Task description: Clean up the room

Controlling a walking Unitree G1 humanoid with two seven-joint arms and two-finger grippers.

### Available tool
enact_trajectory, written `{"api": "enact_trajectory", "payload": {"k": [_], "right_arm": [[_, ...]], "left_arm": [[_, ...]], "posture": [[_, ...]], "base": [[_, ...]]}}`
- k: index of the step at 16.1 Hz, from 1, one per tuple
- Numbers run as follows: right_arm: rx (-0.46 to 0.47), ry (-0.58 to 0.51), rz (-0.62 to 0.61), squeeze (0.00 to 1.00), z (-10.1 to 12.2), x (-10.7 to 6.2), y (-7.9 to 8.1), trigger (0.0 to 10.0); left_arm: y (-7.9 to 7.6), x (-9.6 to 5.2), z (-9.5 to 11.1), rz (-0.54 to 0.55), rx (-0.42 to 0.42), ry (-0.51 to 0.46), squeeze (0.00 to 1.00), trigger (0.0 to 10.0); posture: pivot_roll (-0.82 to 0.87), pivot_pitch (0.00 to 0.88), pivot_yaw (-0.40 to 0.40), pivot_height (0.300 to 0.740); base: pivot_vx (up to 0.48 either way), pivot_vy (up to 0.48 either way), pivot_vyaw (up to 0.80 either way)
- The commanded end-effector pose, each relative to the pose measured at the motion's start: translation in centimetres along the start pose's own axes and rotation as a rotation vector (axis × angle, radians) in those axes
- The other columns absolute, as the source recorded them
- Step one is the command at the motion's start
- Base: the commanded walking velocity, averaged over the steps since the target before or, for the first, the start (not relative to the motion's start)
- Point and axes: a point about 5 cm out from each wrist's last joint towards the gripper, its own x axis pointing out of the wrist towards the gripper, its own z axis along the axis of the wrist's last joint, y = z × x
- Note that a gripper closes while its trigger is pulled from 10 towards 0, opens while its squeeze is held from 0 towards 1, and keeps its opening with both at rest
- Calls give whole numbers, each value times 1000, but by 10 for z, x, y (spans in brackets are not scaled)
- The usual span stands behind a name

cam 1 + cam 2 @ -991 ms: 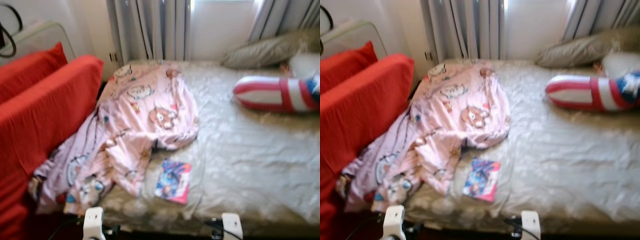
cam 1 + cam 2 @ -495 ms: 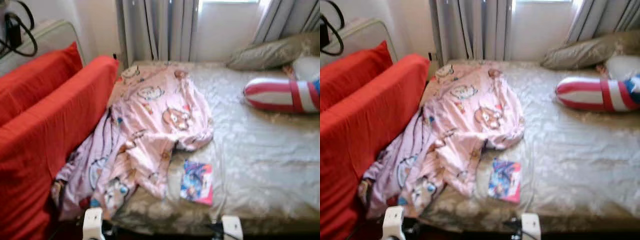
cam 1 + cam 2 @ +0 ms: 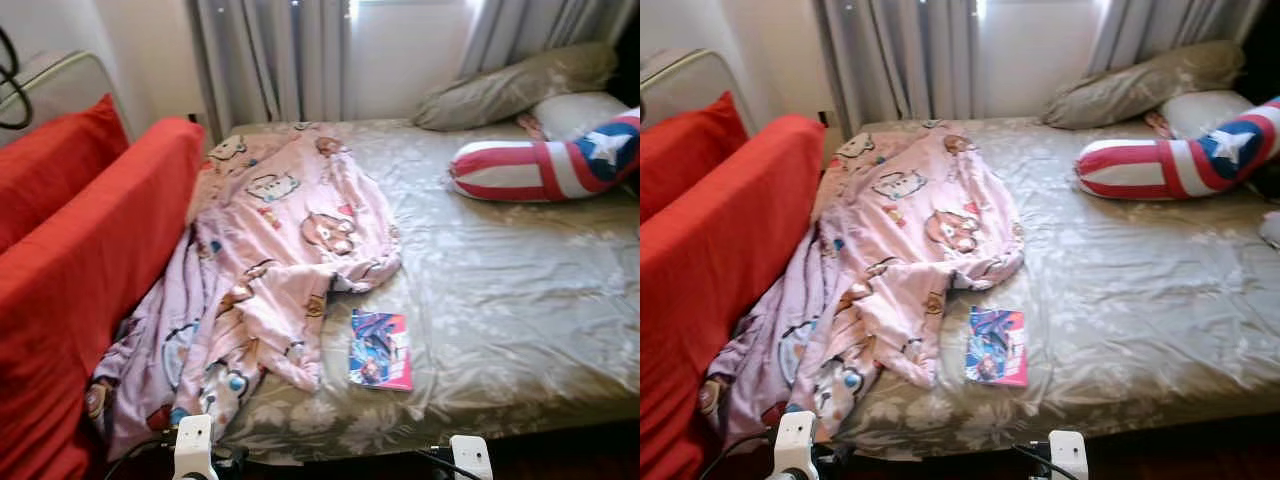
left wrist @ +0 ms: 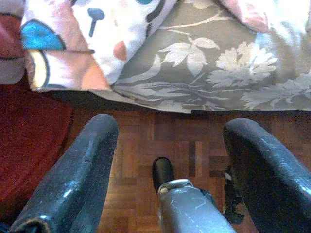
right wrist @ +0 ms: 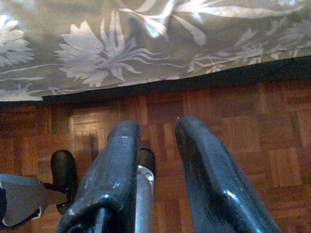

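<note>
A pink cartoon-print blanket (image 3: 270,250) lies crumpled over the left side of the bed (image 3: 500,290) and hangs off its near corner. A small colourful book (image 3: 380,350) lies flat on the grey floral sheet just right of the blanket's edge. Both arms hang low in front of the bed's near edge, their white wrists (image 3: 195,445) at the bottom of the eye views. My left gripper (image 4: 170,125) is open above the parquet, below the sheet and blanket corner. My right gripper (image 5: 156,125) is shut with nothing in it, above the parquet by the sheet's hem.
A red sofa (image 3: 90,260) stands tight against the bed's left side. A red, white and blue striped pillow (image 3: 540,165), a grey pillow (image 3: 510,90) and a white pillow (image 3: 575,112) lie at the bed's far right. Curtains (image 3: 270,60) hang behind. Parquet floor (image 5: 272,160) runs under the bed.
The camera has shifted and the picture is sharper, with more of the bed's right side in view. Blanket, book and pillows lie where they were.
</note>
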Motion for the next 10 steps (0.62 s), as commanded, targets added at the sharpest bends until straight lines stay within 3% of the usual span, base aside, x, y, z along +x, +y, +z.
{"api": "enact_trajectory", "payload": {"k": [1,10], "right_arm": [[-1,1,-2,0,0,0,-1,10000],[22,-26,9,0,6,1,2,10000]], "left_arm": [[-2,1,0,-9,19,4,0,10000],[-3,1,0,-5,8,1,0,10000]], "posture": [[-12,0,17,740],[-14,0,16,740]], "base": [[0,-431,0],[0,0,0]]}}
